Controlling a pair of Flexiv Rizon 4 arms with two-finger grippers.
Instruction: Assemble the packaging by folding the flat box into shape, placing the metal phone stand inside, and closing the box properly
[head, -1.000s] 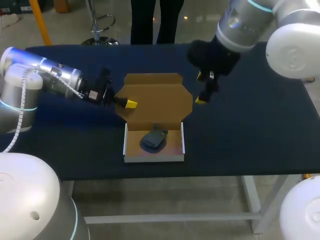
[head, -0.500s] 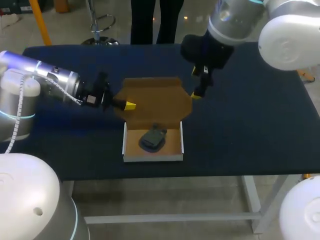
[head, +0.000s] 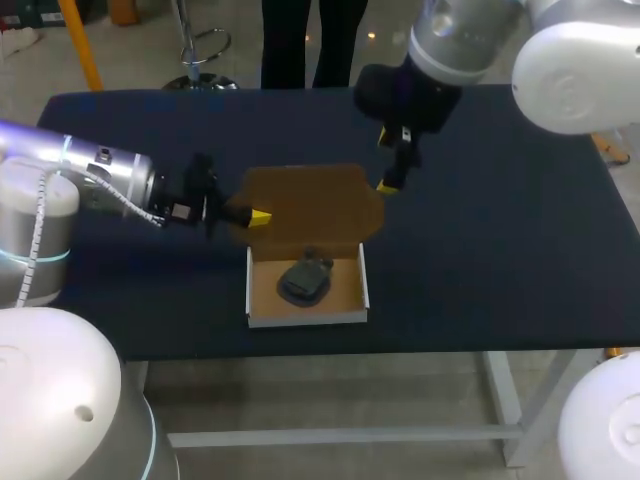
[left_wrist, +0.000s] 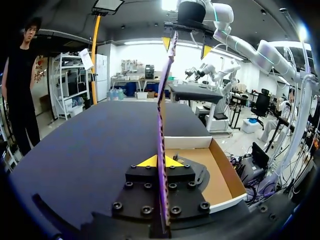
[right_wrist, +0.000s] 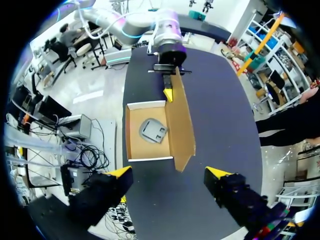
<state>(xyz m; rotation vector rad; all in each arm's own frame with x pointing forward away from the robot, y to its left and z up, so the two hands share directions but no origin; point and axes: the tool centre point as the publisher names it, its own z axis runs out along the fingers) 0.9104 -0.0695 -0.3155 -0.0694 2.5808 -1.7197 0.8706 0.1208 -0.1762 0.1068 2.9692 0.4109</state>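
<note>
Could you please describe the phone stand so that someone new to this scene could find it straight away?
On the dark blue table, look for the open cardboard box near the front edge, its brown lid raised behind it. The phone stand lies inside the box's tray: a small dark grey metal piece, the only thing in the box.

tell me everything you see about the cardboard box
Brown cardboard box with white outer walls, folded into an open tray on the dark blue table. Its lid stands raised from the back wall. The left gripper is shut on the lid's side edge. A dark phone stand lies inside.
</note>
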